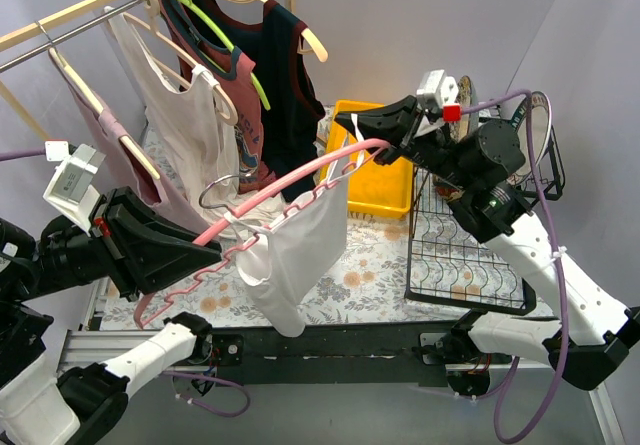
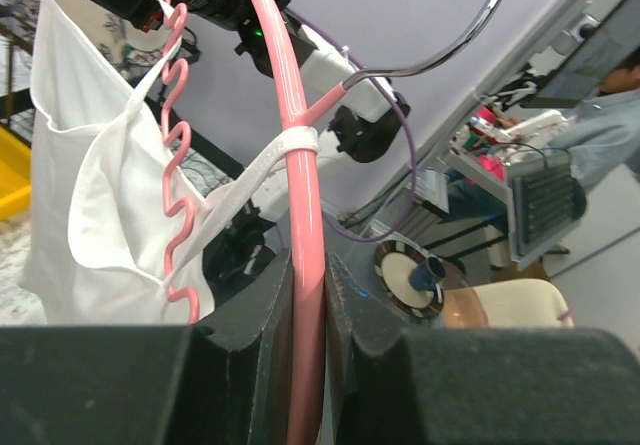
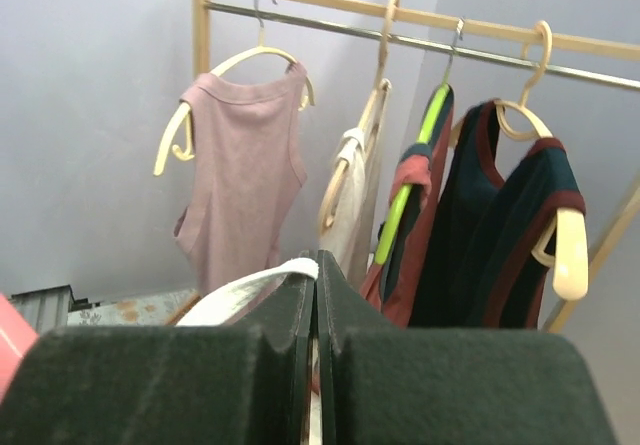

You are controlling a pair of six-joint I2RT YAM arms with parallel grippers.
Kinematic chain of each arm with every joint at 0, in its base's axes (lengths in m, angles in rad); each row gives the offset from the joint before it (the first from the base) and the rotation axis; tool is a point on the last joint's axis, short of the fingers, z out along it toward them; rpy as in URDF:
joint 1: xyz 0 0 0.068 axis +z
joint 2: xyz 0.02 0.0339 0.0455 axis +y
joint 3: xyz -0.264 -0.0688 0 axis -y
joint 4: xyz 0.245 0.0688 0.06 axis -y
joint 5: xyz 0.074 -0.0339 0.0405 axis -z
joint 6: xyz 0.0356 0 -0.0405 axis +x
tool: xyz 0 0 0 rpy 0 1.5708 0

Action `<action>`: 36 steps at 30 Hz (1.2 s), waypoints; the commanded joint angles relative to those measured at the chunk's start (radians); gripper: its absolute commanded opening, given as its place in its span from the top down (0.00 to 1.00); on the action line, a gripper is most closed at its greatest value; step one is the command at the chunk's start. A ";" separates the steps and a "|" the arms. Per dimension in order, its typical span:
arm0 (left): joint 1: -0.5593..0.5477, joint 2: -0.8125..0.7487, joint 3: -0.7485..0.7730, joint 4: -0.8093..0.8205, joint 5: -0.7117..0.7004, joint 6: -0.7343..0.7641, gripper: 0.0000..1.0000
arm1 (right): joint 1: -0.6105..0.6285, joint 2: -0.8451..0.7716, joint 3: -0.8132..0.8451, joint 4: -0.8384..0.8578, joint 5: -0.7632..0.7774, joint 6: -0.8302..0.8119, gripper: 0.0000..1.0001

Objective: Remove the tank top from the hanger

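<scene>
Tank top, white, hangs in mid-air on a pink hanger between both arms, above the counter. We see the left end effector clamped on the hanger's bar. The right end effector is pinched together on a white strap at the hanger's far right tip. Another strap loop circles the bar. We judge it best to hold the hanger steady and draw the strap off that tip. Room is tight: wire rack and yellow bin to the right, hung clothes far left; the near side looks freer.
</scene>
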 commanded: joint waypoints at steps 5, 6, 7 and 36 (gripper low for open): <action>-0.088 0.072 0.110 -0.102 -0.101 0.026 1.00 | 0.008 -0.149 -0.119 0.062 -0.167 -0.059 0.99; -0.097 0.081 0.117 -0.106 -0.104 0.026 1.00 | 0.006 -0.170 -0.127 0.044 -0.128 -0.058 0.99; -0.116 0.083 0.130 -0.113 -0.112 0.028 1.00 | 0.006 -0.178 -0.127 0.013 -0.114 -0.109 0.99; -0.205 0.106 0.064 -0.110 -0.179 0.087 1.00 | 0.004 -0.078 0.144 -0.256 -0.227 -0.274 0.99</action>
